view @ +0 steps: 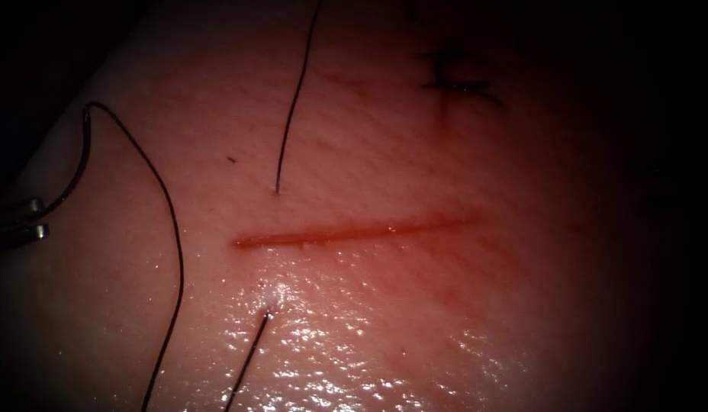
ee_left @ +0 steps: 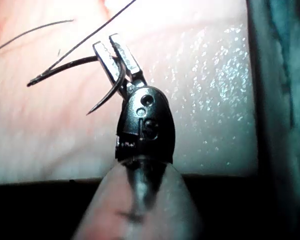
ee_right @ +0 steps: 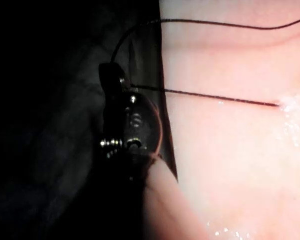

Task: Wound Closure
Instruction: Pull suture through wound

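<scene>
The tissue (view: 415, 305) bears a level cut (view: 346, 231). At the far left, off the cut's left end, my left tool (view: 40, 217) is shut on the curved needle (view: 83, 164), which is clear of the tissue. The left wrist view shows those jaws (ee_left: 107, 42) gripping the needle (ee_left: 65, 68) near mid-curve, its tip free. Thread (view: 178, 252) trails from the needle's tail toward the near edge. A strand enters the tissue beyond the cut (view: 278, 191) and comes out on the near side (view: 266, 313). My right tool (ee_right: 112, 70) holds the taut thread (ee_right: 214, 96) past the tissue's edge.
Dark knotted stitches (view: 457, 80) sit at the back right of the tissue. A wet, shiny patch (view: 346, 343) spreads on the near side of the cut. The tissue's left edge drops into darkness by the left tool.
</scene>
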Controlling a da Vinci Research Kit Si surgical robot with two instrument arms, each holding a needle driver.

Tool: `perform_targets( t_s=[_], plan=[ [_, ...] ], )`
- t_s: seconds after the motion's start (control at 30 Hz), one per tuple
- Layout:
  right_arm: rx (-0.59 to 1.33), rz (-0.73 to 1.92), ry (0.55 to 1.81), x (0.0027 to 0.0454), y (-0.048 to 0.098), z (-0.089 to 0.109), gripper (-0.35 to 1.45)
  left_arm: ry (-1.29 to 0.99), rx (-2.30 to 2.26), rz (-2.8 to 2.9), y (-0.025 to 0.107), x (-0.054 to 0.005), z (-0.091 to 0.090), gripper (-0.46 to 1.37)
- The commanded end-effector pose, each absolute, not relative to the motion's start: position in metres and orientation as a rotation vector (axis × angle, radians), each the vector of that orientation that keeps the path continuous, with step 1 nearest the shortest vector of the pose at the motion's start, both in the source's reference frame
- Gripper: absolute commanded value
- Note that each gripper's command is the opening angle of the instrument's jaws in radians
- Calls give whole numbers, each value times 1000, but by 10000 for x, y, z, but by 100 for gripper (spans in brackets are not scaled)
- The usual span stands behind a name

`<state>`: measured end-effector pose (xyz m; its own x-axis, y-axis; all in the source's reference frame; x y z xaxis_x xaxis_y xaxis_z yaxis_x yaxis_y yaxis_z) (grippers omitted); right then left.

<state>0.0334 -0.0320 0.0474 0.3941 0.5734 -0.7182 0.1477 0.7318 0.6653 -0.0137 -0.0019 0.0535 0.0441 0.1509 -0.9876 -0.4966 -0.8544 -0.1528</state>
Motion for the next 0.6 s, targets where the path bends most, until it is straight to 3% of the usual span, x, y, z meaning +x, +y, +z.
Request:
perform_targets(
  t_s=[0.03, 0.07, 0.1, 0.17, 0.2, 0.3, 0.6],
  plan=[
    [697, 307, 1157, 334, -316, 476, -2, 380, -1852, 1882, -15, -132, 535, -35],
    [661, 306, 1157, 333, -312, 476, 42, 383, -1841, 1885, -12, -127, 535, -35],
    [635, 300, 1159, 332, -309, 477, 66, 392, -1834, 1891, -9, -123, 535, -35],
    [604, 274, 1167, 327, -299, 476, 101, 411, -1820, 1906, -1, -110, 536, -35],
    [590, 267, 1169, 324, -295, 475, 110, 415, -1816, 1911, 3, -104, 536, -35],
    [532, 240, 1172, 312, -283, 469, 124, 442, -1791, 1936, 18, -84, 536, -35],
    [353, 166, 1221, 255, -234, 450, 125, 477, -1746, 1946, 64, -34, 539, -35]
  ],
)
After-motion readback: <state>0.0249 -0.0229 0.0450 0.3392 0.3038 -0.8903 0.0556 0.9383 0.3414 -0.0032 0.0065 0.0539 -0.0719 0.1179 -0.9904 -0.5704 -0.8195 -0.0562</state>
